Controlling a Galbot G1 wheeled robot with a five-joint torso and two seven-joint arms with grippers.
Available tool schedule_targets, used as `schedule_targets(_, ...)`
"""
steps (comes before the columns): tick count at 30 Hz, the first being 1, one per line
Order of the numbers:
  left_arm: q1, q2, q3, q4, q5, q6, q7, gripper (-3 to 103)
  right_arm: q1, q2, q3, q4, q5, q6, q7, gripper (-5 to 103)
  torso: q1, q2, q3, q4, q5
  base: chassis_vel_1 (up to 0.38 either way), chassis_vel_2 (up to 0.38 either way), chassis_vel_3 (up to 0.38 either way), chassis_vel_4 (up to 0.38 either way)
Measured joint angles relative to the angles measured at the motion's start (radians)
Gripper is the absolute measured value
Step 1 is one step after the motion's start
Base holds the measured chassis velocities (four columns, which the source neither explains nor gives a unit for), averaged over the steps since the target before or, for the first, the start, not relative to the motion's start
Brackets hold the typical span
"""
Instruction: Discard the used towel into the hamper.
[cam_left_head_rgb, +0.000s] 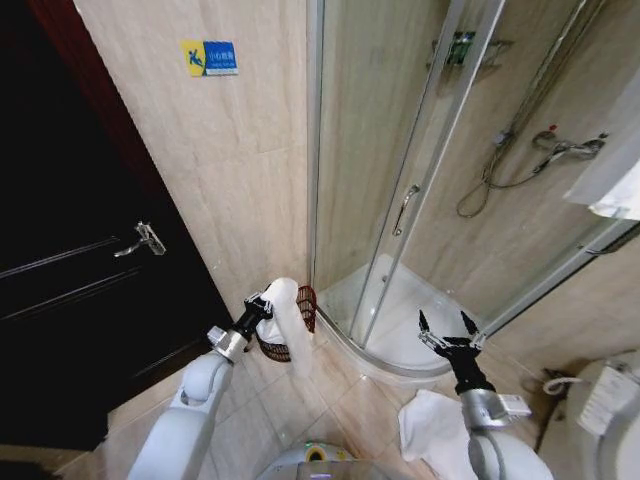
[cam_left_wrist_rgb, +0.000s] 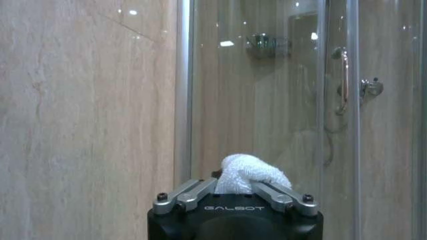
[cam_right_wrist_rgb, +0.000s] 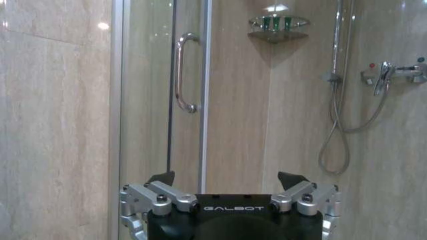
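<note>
My left gripper (cam_left_head_rgb: 264, 305) is shut on a white towel (cam_left_head_rgb: 288, 325), which hangs down in a long fold beside and in front of the hamper (cam_left_head_rgb: 298, 330). The hamper is a small dark reddish-brown wire basket on the floor against the tiled wall, by the shower's corner. In the left wrist view the towel (cam_left_wrist_rgb: 248, 172) bulges out between the closed fingers of the left gripper (cam_left_wrist_rgb: 235, 192). My right gripper (cam_left_head_rgb: 447, 330) is held up open and empty near the shower base; the right wrist view shows the right gripper (cam_right_wrist_rgb: 227, 181) with its fingers spread wide.
A curved glass shower enclosure (cam_left_head_rgb: 400, 210) with a door handle (cam_left_head_rgb: 404, 208) stands ahead and right. A dark door (cam_left_head_rgb: 80, 270) is on the left. Another white towel (cam_left_head_rgb: 435, 430) lies on the floor near my right arm, and a toilet (cam_left_head_rgb: 610, 410) sits at far right.
</note>
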Motion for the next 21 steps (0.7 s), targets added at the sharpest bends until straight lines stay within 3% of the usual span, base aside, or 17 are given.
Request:
schedule_targets(11,0.008,-0.002,-0.008,0.013,0.006,0.002,-0.001,2,-0.005,-0.005,0.002,-0.023,0.014,0.026,0.006,100,0.0,0.0,0.0,0.0,0.0,-0.039,0.028,0.039,-0.033)
schedule_targets(21,-0.058,-0.004,0.044,0.059,0.001,0.016,-0.043,2,-0.019,-0.009,0.009,-0.031,0.024,0.049,0.009,100,0.0,0.0,0.0,-0.0001,0.0,0.0,0.0,0.0,0.0)
